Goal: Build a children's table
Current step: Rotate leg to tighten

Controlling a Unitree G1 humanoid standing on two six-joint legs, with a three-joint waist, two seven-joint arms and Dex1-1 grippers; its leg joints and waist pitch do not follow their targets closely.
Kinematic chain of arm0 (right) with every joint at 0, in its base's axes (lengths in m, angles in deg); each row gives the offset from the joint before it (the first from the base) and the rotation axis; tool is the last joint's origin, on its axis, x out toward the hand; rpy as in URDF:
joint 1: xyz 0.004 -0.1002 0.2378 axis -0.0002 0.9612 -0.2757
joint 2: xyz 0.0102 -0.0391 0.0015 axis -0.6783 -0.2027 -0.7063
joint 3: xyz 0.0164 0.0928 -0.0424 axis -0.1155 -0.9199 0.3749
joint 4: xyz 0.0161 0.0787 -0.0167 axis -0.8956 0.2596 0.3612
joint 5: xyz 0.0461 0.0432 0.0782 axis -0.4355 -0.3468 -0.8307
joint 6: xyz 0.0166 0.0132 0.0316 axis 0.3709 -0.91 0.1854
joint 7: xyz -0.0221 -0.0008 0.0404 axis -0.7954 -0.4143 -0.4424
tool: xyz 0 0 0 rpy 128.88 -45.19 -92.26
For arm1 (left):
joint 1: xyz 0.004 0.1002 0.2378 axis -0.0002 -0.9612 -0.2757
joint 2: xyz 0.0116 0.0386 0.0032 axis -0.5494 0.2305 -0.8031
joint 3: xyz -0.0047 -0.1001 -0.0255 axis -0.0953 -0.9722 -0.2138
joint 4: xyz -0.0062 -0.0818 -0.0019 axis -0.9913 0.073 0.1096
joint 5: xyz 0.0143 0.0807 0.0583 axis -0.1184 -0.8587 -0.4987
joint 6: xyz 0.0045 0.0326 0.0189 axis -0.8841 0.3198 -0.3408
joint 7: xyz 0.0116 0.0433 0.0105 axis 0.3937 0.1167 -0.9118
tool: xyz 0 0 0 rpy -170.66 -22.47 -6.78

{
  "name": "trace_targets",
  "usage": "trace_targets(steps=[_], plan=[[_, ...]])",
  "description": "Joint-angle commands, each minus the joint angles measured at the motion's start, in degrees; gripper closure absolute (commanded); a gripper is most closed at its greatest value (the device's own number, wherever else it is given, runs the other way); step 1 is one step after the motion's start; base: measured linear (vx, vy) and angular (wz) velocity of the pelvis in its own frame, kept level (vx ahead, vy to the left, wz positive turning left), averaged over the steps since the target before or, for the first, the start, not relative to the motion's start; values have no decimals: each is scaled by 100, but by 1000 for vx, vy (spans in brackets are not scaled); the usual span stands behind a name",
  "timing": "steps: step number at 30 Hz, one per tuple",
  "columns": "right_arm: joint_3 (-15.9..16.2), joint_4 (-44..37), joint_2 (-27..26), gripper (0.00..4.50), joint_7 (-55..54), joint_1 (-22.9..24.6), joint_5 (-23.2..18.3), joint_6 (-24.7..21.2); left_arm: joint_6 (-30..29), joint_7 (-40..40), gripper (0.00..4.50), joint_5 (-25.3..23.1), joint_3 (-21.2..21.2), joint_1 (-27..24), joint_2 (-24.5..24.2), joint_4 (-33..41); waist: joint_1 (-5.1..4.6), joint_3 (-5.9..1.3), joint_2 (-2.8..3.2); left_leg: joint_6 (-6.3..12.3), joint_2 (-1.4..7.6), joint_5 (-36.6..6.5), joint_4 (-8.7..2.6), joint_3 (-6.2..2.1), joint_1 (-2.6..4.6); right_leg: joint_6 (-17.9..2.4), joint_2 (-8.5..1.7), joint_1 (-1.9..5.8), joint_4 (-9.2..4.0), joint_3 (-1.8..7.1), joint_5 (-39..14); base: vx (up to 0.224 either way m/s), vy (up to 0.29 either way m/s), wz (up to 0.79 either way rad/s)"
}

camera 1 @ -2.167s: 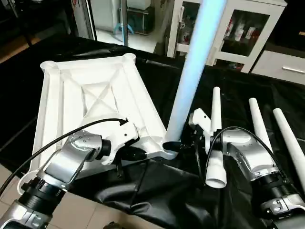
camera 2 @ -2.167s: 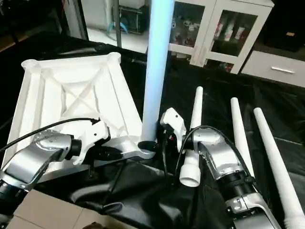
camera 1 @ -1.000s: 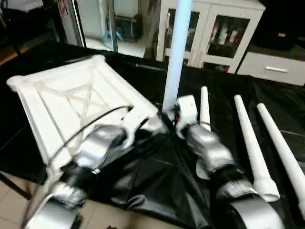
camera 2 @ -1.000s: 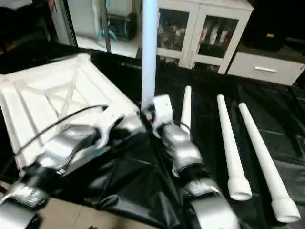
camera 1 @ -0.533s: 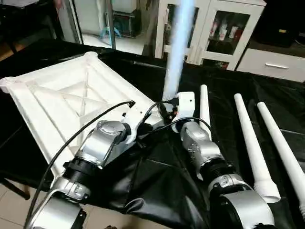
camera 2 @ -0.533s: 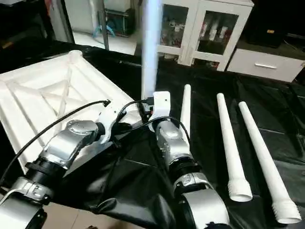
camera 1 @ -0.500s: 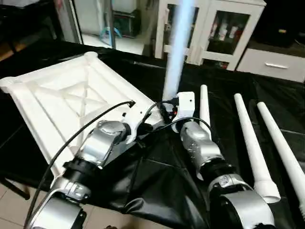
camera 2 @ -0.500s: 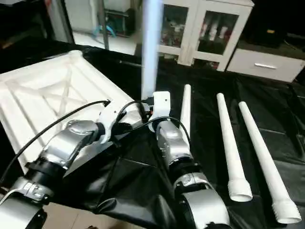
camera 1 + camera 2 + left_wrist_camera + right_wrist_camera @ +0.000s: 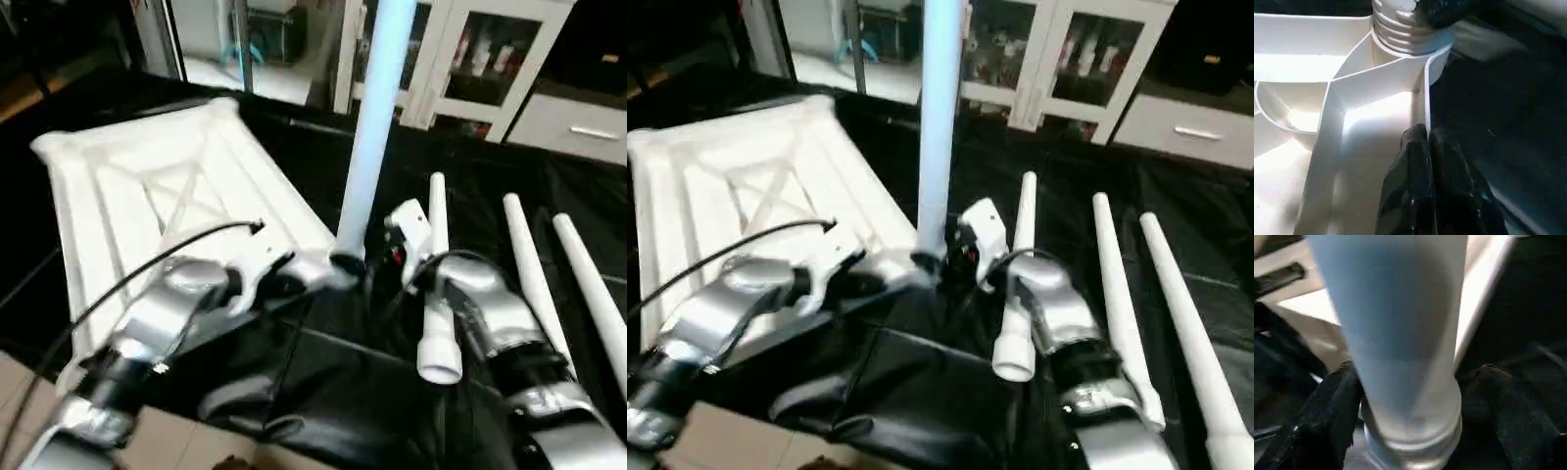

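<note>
The white table top (image 9: 186,196) lies underside up on the black-covered bench (image 9: 323,372), its X-braced ribs facing the camera. One leg (image 9: 372,127) stands upright in the near corner socket (image 9: 345,262). The left hand (image 9: 1425,147), fingers pressed together, pinches a thin rim wall of the top beside that socket. The right hand (image 9: 1410,406) is spread, its fingers (image 9: 1327,401) standing either side of the leg's base. Three loose legs (image 9: 436,284) lie on the bench to the right.
</note>
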Motion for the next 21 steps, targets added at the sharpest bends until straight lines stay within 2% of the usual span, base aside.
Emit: trace_targets(steps=[1,7,13,20,21], plan=[[51,-155,170,61,183,35,12,-107,-84,-532,450,189,310,-174,-110,211,-16,-316,86,80,147,-908,-406,1,107,-1501,-295,241,-305,190,173,0,0,0],[356,-316,320,61,579,124,82,-240,-111,-644,450,226,307,-255,-263,327,1,-338,77,75,129,-616,-377,-1,99,-1502,-291,255,-261,187,490,0,0,0],[435,-286,381,61,808,150,152,-263,-145,-634,450,232,290,-280,-306,351,14,-342,55,128,119,-542,-363,3,87,-1516,-298,265,-255,188,501,0,0,0],[461,-334,439,61,857,163,133,-290,-152,-643,450,221,266,-289,-320,350,16,-354,57,170,117,-476,-343,1,88,-1539,-296,268,-242,186,555,0,0,0],[425,-316,418,88,818,149,133,-285,-149,-639,450,217,265,-288,-322,347,17,-356,57,181,116,-450,-339,1,89,-1551,-295,267,-238,185,590,0,0,0]])
